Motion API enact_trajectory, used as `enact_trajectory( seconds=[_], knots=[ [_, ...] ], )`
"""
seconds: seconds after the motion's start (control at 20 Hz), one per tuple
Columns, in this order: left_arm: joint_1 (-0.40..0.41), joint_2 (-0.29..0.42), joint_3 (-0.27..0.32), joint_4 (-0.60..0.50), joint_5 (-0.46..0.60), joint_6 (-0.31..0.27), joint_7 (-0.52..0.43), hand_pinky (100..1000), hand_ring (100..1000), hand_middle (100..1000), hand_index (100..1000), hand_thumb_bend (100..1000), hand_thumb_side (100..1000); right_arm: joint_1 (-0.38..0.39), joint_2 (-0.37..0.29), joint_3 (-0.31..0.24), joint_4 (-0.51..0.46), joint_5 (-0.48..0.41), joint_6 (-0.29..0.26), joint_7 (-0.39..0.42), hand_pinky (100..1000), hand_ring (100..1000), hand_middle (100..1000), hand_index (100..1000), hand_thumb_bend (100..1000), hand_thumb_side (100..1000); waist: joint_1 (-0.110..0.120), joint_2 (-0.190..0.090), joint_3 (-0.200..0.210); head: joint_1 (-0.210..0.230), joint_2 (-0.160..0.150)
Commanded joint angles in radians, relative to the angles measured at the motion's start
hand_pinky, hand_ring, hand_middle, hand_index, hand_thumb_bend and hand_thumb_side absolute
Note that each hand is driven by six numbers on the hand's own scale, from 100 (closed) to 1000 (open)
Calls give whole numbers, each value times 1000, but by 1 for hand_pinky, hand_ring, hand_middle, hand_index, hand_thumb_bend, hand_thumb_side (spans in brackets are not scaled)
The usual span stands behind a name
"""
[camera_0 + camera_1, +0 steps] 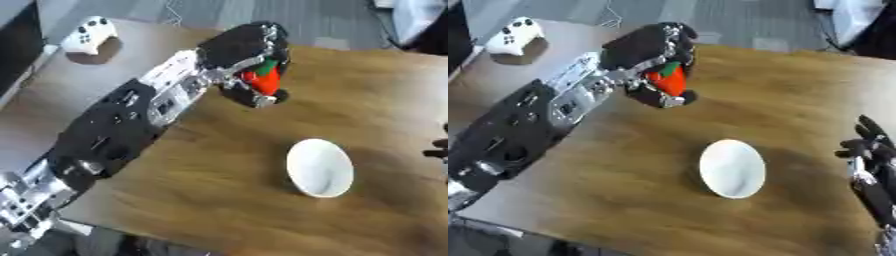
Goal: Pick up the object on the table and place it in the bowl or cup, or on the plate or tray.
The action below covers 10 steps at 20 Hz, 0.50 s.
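My left hand (245, 50) reaches across the wooden table (376, 90) from the lower left. Its fingers and thumb are curled round a small red object with a green top (265, 76), like a toy strawberry or pepper. The hand holds it above the table, up and left of a white bowl (320, 167). The bowl stands on the table near the front right with nothing showing inside it. My right hand (870, 145) is at the right edge, fingers relaxed and holding nothing.
A white game controller (89, 34) lies at the far left on the table. The table's front edge runs diagonally across the bottom.
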Motion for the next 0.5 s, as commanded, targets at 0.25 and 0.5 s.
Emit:
enact_trajectory(
  seconds=[0.25,0.5],
  knots=[
    [-23,-21,-19,-36,40,5,-42,773,165,239,371,343,100,-8,-16,-51,2,19,-11,-51,676,1000,983,633,100,383,4,-19,-19,-12,12],
    [-19,-33,-23,-18,32,-5,-36,763,162,235,368,343,100,-14,-16,-46,-37,12,-9,-54,672,1000,978,633,100,387,8,-4,-41,-12,12]
  ],
)
